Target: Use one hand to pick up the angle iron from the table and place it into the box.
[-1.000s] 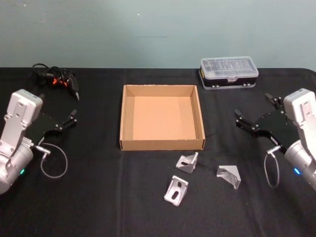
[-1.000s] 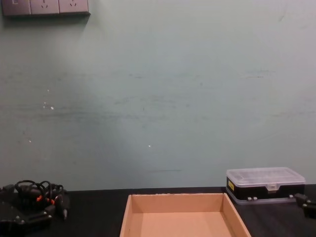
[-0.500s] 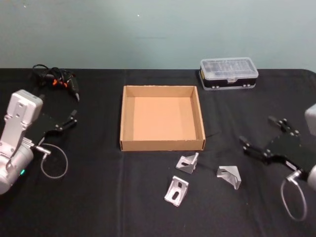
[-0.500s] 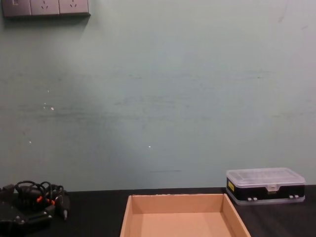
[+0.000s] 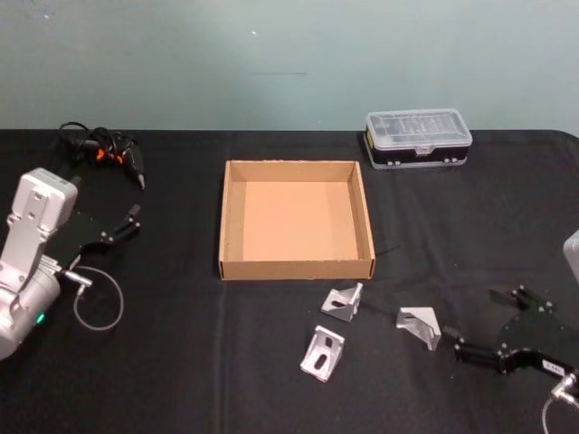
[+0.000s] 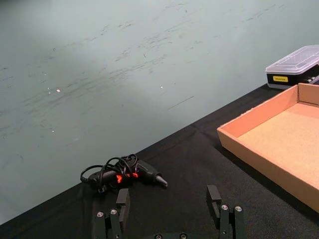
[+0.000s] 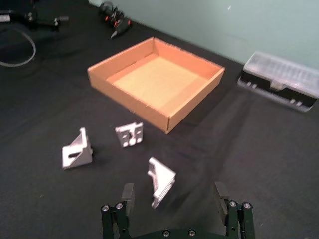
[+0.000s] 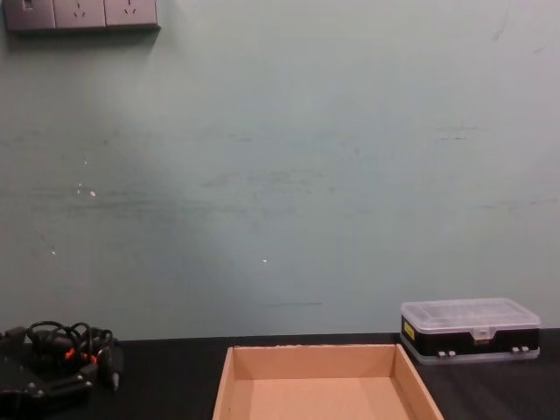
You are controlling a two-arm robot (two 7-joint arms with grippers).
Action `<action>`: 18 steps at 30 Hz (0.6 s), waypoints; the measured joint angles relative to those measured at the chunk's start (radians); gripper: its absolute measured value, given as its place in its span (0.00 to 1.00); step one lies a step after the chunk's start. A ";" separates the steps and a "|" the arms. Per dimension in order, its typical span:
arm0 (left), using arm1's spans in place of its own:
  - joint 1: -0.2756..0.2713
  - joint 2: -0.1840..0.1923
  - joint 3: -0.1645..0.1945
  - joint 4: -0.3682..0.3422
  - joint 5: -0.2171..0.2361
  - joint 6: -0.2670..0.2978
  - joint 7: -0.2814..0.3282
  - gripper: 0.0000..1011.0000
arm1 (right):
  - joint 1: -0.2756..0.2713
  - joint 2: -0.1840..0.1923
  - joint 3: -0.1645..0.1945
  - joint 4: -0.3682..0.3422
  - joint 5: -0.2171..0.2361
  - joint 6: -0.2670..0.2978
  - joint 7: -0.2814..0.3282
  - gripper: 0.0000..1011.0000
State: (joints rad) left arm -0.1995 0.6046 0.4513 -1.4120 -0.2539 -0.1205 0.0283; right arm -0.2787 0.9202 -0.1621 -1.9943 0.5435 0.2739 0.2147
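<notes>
Black cloth covered the table (image 5: 181, 380), with a pale green wall behind it. At the far left the left gripper (image 5: 129, 221) hung parked over the cloth, its fingers (image 6: 122, 199) spread wide and holding nothing. A corded hand tool (image 5: 107, 152) lay at about eleven o'clock from it. The box (image 5: 297, 267) sat at the middle of the table, open and with nothing inside.

Three angle irons lay on the cloth outside the box. From its front wall, one (image 5: 344, 300) was just beside it at six o'clock, another (image 5: 323, 351) farther off at six, and the third (image 5: 419, 324) near at five o'clock.

The right gripper (image 5: 484, 324) hovered low at about four o'clock from that third piece, close but apart. Its fingers (image 7: 128, 191) were spread, and the wrist view put the bracket (image 7: 161, 180) just ahead of the gap.

Judging by looks, the bracket was rigid, compact metal, fairly light, with smooth faces that could slip. A pinch across one flat flange, clear of the slanted rib, seemed safest.

A clear-lidded organiser case (image 5: 418, 136) stood at one o'clock from the box.
</notes>
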 joint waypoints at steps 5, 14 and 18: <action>0.000 0.000 0.000 0.000 0.000 0.000 0.000 1.00 | 0.029 -0.017 -0.029 0.011 -0.011 0.045 0.016 0.99; 0.000 0.000 0.000 0.000 0.000 0.000 0.000 1.00 | 0.120 -0.069 -0.105 0.059 -0.074 0.098 0.043 0.99; 0.000 0.000 0.000 0.000 0.000 0.000 0.000 1.00 | 0.160 -0.093 -0.136 0.083 -0.114 0.112 0.046 0.99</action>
State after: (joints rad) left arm -0.1995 0.6047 0.4514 -1.4120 -0.2540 -0.1205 0.0283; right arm -0.1190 0.8271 -0.2986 -1.9109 0.4292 0.3855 0.2608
